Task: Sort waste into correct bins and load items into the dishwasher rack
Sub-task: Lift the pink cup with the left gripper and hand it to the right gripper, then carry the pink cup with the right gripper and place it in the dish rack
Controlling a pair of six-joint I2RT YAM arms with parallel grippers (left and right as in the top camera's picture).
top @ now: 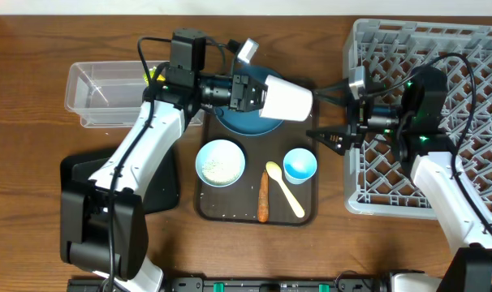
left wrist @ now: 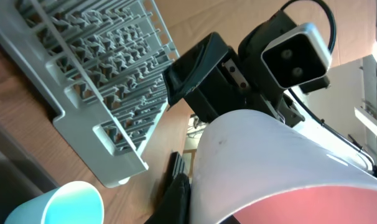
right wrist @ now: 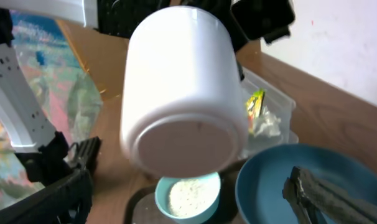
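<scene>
Pink cup (top: pixel 291 100) sits gripped in the left pincer (top: pixel 261 95), right pincer (top: pixel 325 138) spread open beside it. Wrapper (right wrist: pixel 255 106) is in the clear tub (top: pixel 88 85); rack (top: pixel 473 57) looks empty, with rice (top: pixel 221 166), carrot (top: pixel 263 199), spoon (top: pixel 285 191) left to do

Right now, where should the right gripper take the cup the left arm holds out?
Probably around the cup wall near its closed base, coming from the rack side: it lies sideways, base facing the right gripper, while the left gripper occupies the rim end.

No legible text anywhere; perhaps print on the yellow-green snack wrapper (right wrist: pixel 255 107), too blurred.
</scene>
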